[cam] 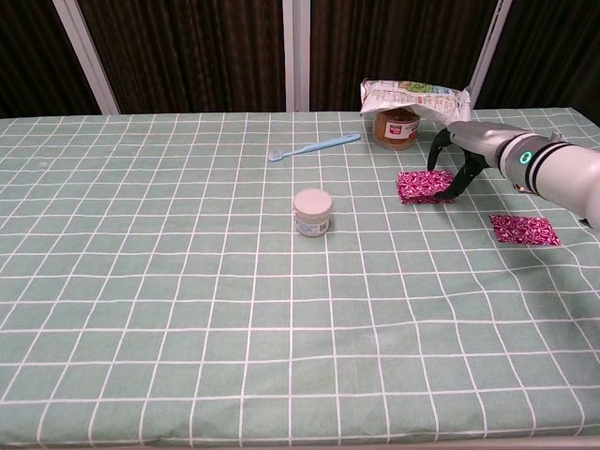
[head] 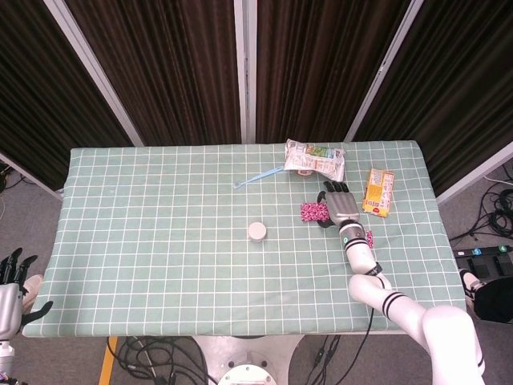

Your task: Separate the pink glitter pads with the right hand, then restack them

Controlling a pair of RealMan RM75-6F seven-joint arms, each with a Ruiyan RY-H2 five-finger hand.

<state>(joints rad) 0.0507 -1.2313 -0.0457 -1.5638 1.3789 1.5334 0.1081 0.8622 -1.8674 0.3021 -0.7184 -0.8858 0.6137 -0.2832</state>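
Observation:
A pile of pink glitter pads (cam: pixel 422 186) lies right of the table's middle, in front of the jar; the same pile (head: pixel 311 212) shows in the head view. My right hand (cam: pixel 457 157) arches over its right end, fingers on the far side and thumb at the near edge, gripping the upper pad. From above, that right hand (head: pixel 338 204) covers the pile's right part. One more pink pad (cam: pixel 524 229) lies flat nearer the right edge, apart from the hand. My left hand (head: pixel 10 281) hangs open beside the table's left front corner.
A small white jar (cam: pixel 312 212) stands at the table's middle. A blue toothbrush (cam: pixel 314 146) lies behind it. A crumpled packet (cam: pixel 412 97) sits on a brown jar (cam: pixel 397 127) just behind the pile. An orange box (head: pixel 378 191) lies to the right.

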